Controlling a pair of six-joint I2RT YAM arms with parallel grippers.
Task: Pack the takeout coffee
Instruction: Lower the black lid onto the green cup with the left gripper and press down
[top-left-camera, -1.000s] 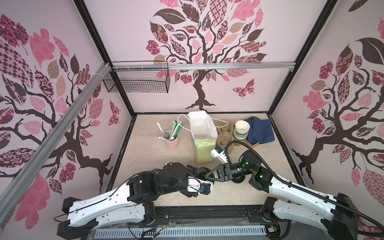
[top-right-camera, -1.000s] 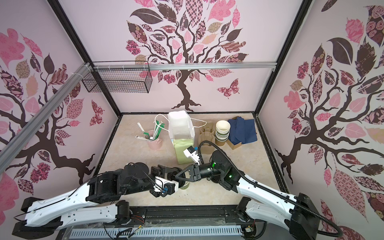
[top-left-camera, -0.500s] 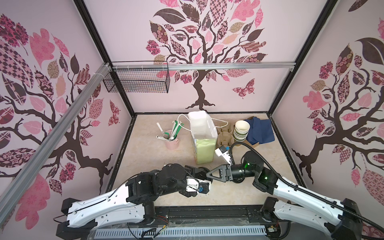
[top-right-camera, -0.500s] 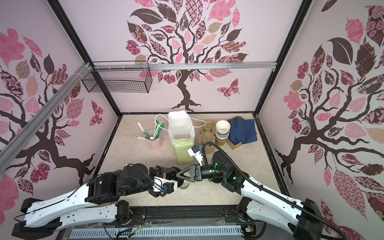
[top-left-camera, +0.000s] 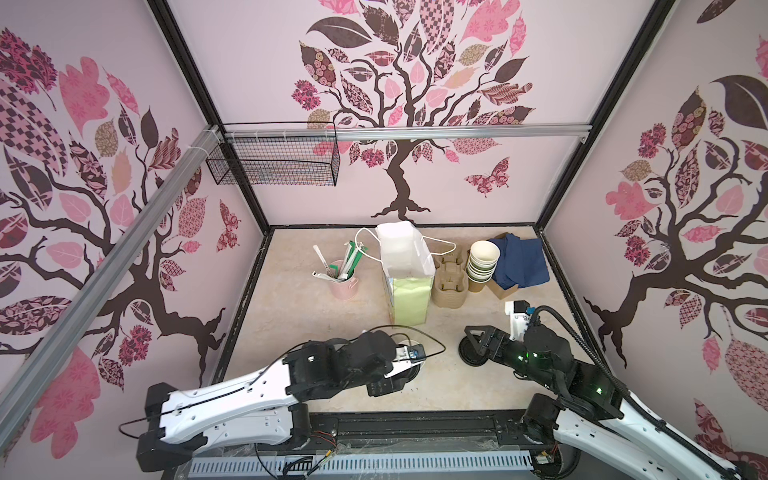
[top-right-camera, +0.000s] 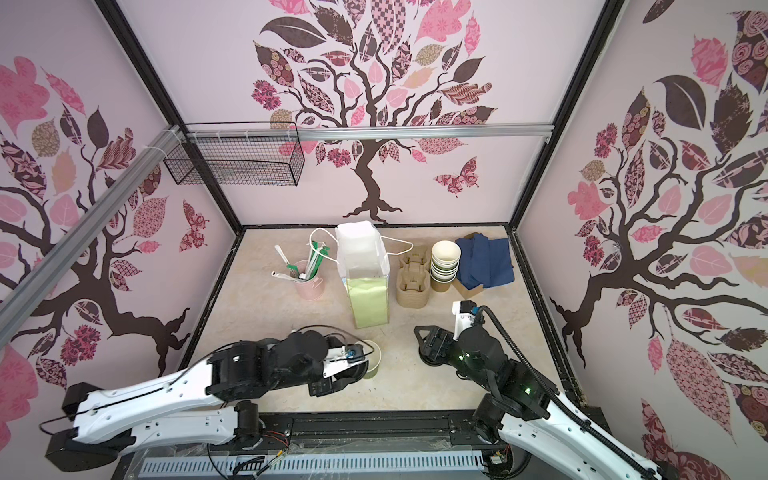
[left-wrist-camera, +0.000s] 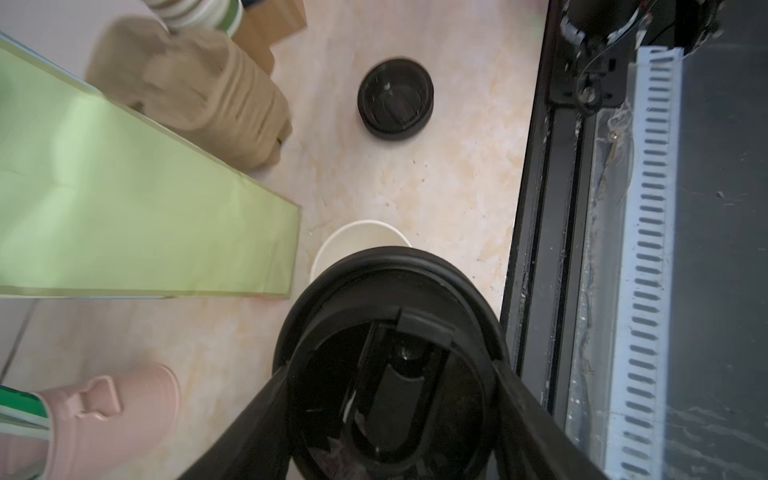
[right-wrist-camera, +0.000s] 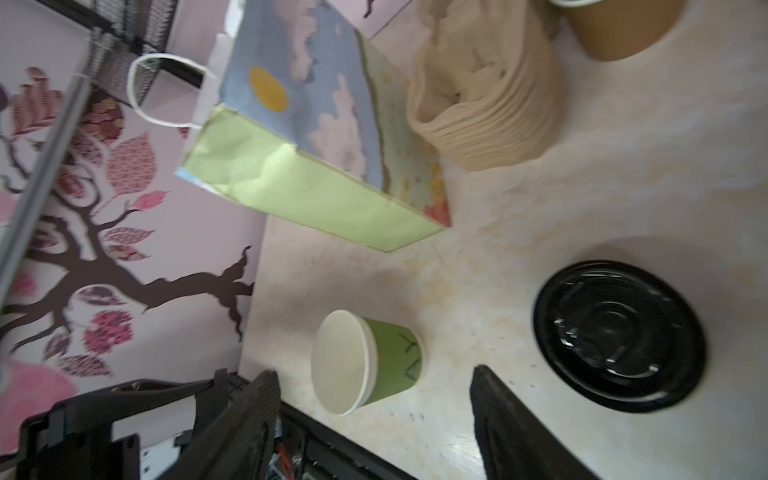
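Observation:
The takeout coffee cup (right-wrist-camera: 374, 361), small and green, stands near the table's front with its cream mouth uncovered; it also shows in a top view (top-right-camera: 372, 370). My left gripper (left-wrist-camera: 390, 436) is shut on a round black lid (left-wrist-camera: 390, 365), held close beside the cup's rim (left-wrist-camera: 357, 239) and not seated on it. In the top left view the left gripper (top-left-camera: 405, 370) (top-right-camera: 349, 368) hides most of the cup. My right gripper (right-wrist-camera: 374, 415) is open and empty, to the right of the cup (top-left-camera: 478, 336). The tall paper bag (top-left-camera: 409, 266) stands open behind.
A loose black lid lies under the right gripper. At the back stand a pink mug of stirrers (top-left-camera: 343, 286), stacked cardboard cup carriers (top-left-camera: 448, 286), a stack of lidless cups (top-left-camera: 482, 266) and a navy cloth (top-left-camera: 519, 262). A wire basket (top-left-camera: 274, 166) hangs on the wall.
My right gripper has opened and drawn back to the right, away from the cup and the left gripper, to the loose lid. The left gripper has moved down with its lid.

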